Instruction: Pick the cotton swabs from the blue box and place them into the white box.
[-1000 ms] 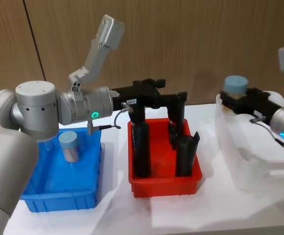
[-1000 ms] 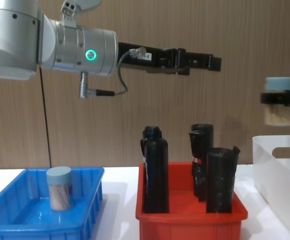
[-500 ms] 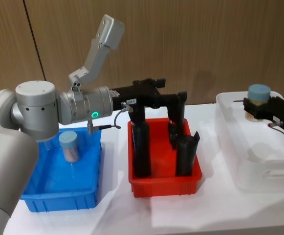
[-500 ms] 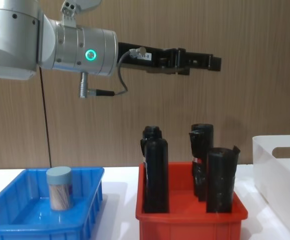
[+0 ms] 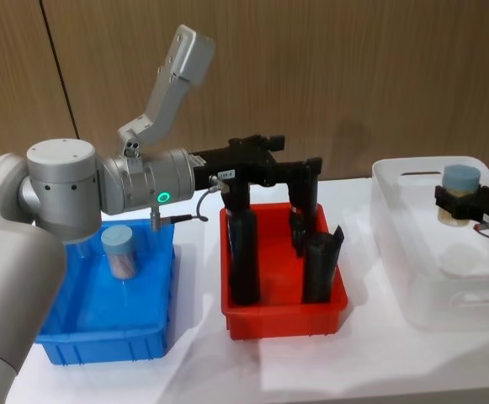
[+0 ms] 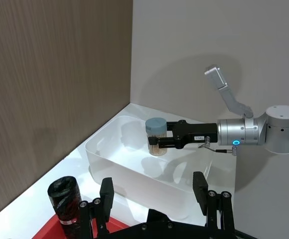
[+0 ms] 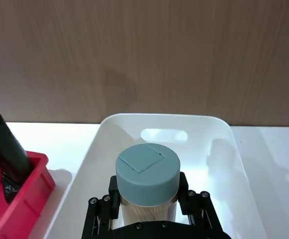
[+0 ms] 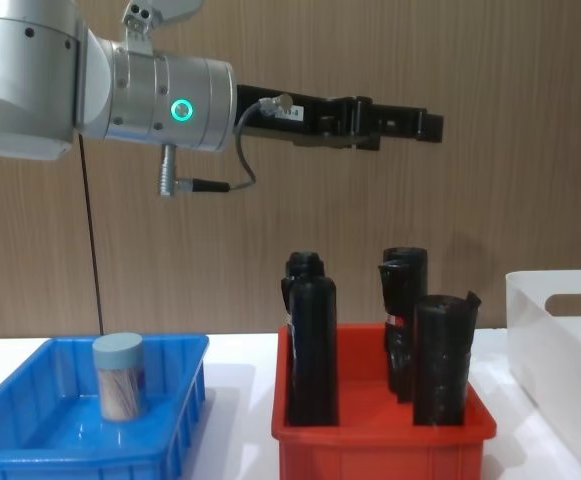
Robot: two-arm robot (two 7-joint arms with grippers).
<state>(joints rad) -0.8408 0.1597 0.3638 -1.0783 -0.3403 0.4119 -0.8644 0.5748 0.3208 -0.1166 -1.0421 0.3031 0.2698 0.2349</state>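
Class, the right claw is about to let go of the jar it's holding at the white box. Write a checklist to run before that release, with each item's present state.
1. Right claw grips the jar: ok, shut on it.
2. Jar upright: ok.
3. Jar within the white box's rim: ok, by the head and left wrist views.
4. Jar resting on the box floor: cannot tell.
5. Left claw out of the way: ok, open above the red bin.
6. Next jar ready: ok, standing upright in the blue box.
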